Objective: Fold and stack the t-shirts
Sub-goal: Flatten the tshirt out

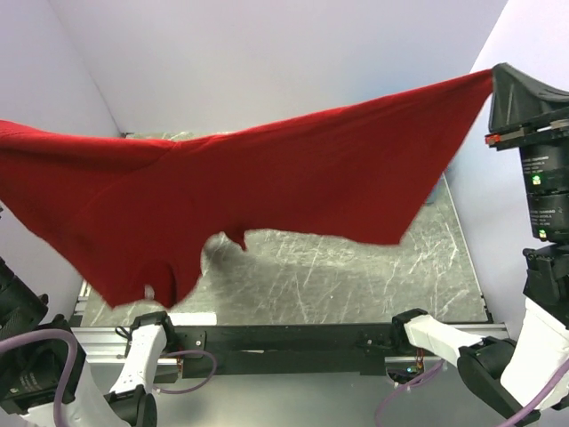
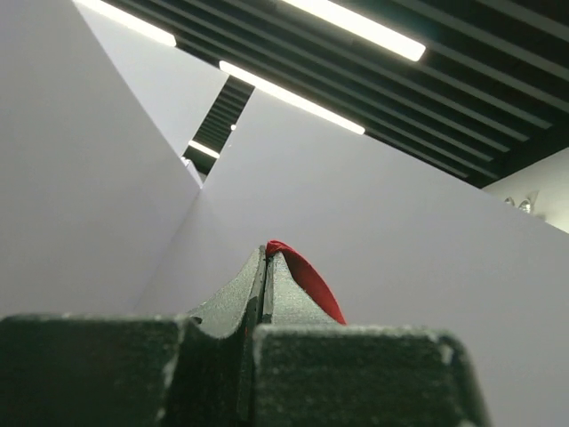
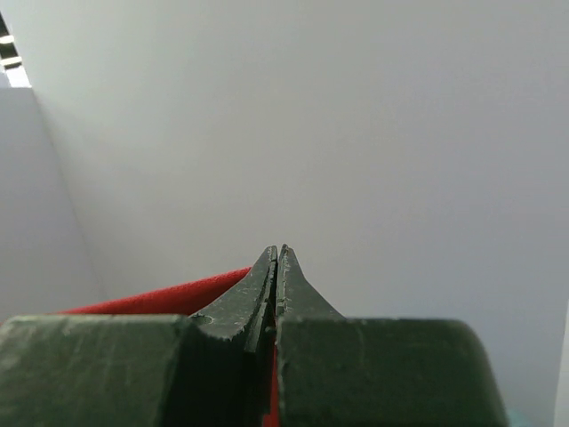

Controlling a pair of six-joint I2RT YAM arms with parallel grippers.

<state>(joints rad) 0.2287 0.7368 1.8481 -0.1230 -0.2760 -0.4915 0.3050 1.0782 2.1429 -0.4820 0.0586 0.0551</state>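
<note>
T-shirt (image 1: 267, 187), dark red, held up spread in mid-air over bench (image 1: 356, 285). One corner pinched at upper right in right end effector (image 1: 494, 80), clenched on the cloth. Opposite end running off left border of top view toward left end effector (image 2: 267, 267), visible only in own wrist view, clenched on a small red fold. Loose part sagging lowest at lower left, near front edge of bench. Far part of bench hidden behind cloth. Neck label not made out. Right wrist view: red cloth left of and under pressed-together fingertips.
</note>
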